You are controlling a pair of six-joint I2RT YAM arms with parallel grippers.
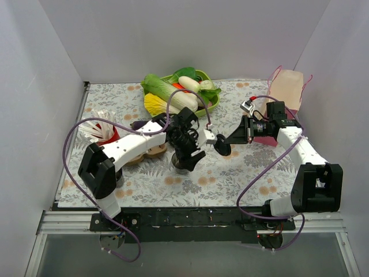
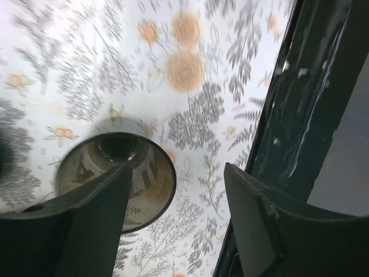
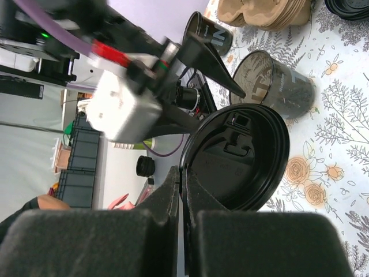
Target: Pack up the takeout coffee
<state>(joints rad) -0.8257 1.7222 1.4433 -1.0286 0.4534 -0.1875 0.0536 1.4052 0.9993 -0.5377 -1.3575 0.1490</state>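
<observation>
- The table point(image 1: 242, 173), covered by a cloth with a flower pattern, carried all the things.
- A green basket point(image 1: 203, 73) full of vegetables stood at the far middle of the table, and a pink bag point(image 1: 286, 92) stood at the far right.
- A brown cardboard carrier point(image 1: 151, 151) lay left of the centre, partly hidden under the left arm.
- The left claw point(image 2: 177, 170) hung over the middle of the table with its jaws wide apart and held nothing.
- The right claw point(image 3: 182, 173) was fully closed and pinched the rim of the black lid point(image 3: 242, 156), which hung in the air just beside the left claw.
- The takeout coffee point(image 2: 115, 167) stood upright on the table directly under the left claw. It had no lid, so its inside was visible, and it was nearer to the left finger than to the right one.
- A red cup of straws point(image 1: 109, 135) stood at the left side.
</observation>
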